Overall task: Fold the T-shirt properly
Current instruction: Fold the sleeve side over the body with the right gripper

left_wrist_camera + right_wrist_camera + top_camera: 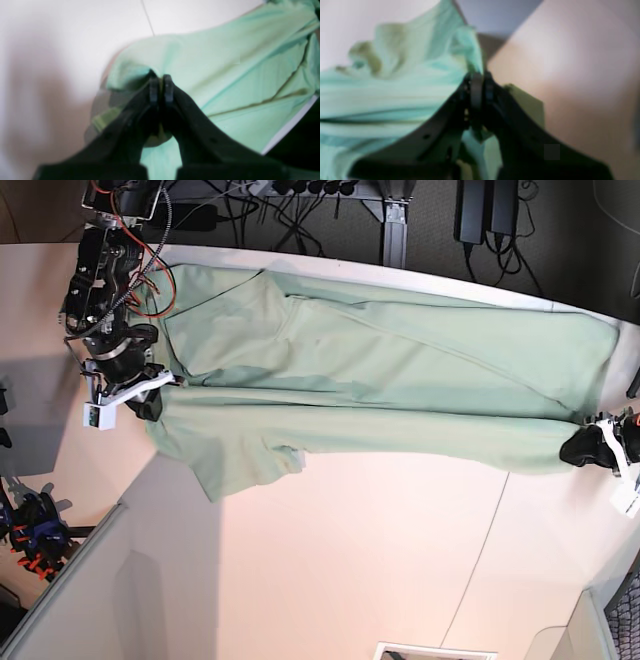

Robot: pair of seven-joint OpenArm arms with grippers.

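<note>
Already the T-shirt (380, 370) lies stretched lengthwise across the far half of the table (350, 560), with one long fold begun: a band of cloth along its near edge looks doubled over, running from one gripper to the other.

At the left of the base view, the right gripper (150, 402) has its jaws pinched together on the shirt's edge near a sleeve (245, 470), which still sticks out loose toward the front of the table. The right wrist view confirms it, blurred as it is: the jaws meet with green fabric caught between them and bunched cloth rising behind.

Across the middle, the body of the shirt shows long creases and is not yet flat.

At the right of the base view, the left gripper (592, 448) also has its jaws closed on the hem end of the shirt; its wrist view shows the tips meeting on a pinch of fabric, with the cloth drawn taut away from them.

By the look of it, the task is at an early stage: one lengthwise fold is in hand, while the sleeve, the other side and the crosswise folds remain.
</note>
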